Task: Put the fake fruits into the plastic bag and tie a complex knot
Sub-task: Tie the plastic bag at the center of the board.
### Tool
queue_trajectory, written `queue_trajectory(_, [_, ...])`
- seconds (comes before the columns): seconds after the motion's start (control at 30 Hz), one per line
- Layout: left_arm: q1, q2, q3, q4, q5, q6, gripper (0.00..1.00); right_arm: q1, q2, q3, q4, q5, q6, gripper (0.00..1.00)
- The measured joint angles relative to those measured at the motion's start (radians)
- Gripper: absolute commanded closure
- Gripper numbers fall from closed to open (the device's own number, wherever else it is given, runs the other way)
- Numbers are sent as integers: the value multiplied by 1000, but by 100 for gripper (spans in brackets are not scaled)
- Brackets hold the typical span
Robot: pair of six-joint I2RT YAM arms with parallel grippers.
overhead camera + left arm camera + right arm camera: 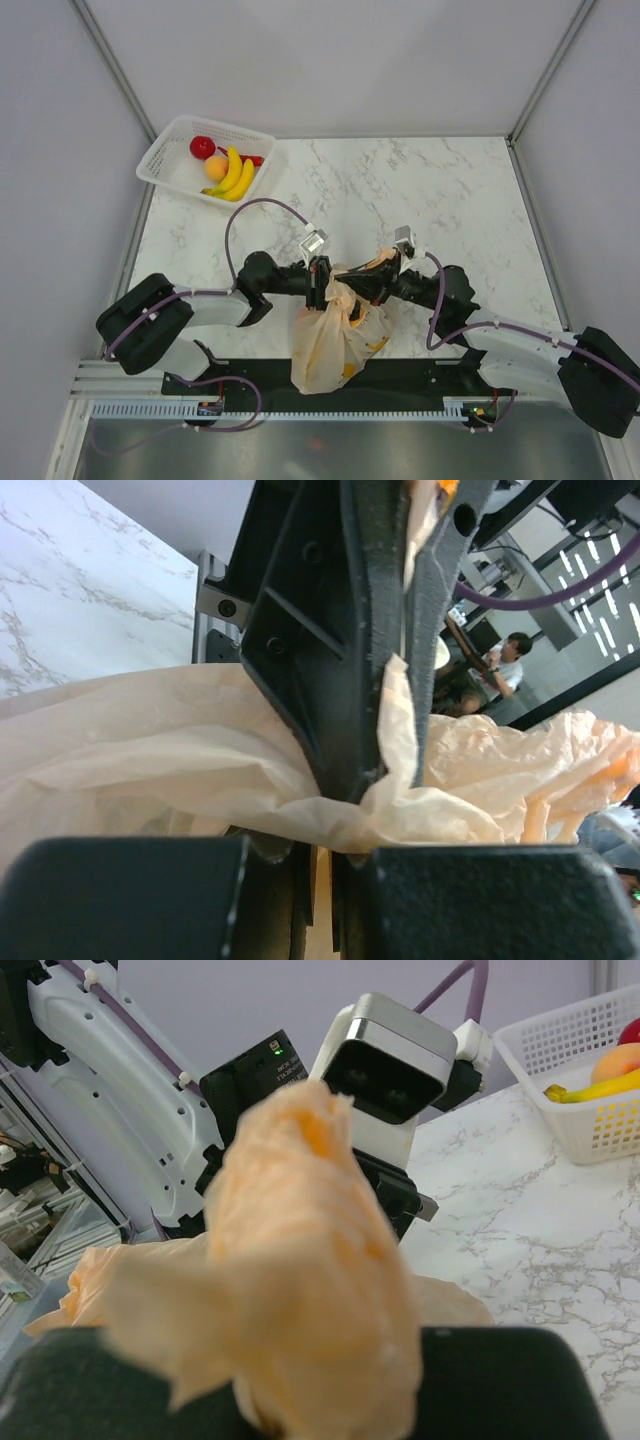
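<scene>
Peach film filled the slit between the fingers of my left gripper [318,858]. Those jaws stood only a sliver apart, and I could not tell whether they pinched the film or merely lay around it. Just ahead of them, coming in from the opposite side, my right gripper [392,775] had its jaws pressed together on a narrow strip of the same film.

Both pieces belonged to the thin translucent peach-beige plastic bag [322,350]. Its body sagged below the two pairs of jaws and back towards my bases, across the near edge of the white marble-patterned table [450,200].

I judged the danger to lie at the left jaws. If they held nothing while the right pulled, the twisted film between us could slacken and unwind. A hard pull on so thin a strip could also stretch or tear it.

The bag looked crumpled and only loosely filled, with yellow-orange patches that could have been prints or fruit. Over my right jaws the film bunched into a blurred wad, and I could not tell whether it was a knot.

Well beyond my left jaws, off to their left, a white lattice plastic basket [165,160] held a glossy red apple [202,147], an orange peach [215,167], yellow bananas [235,175] and a red chili [255,159]. Tying now would leave them out.
</scene>
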Motion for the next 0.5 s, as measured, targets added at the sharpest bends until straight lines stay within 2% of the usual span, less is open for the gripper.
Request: queue_trajectory(0.5, [-59,98,3,57,-39,-205,87,2,-62,-66,18,-1,-51,100])
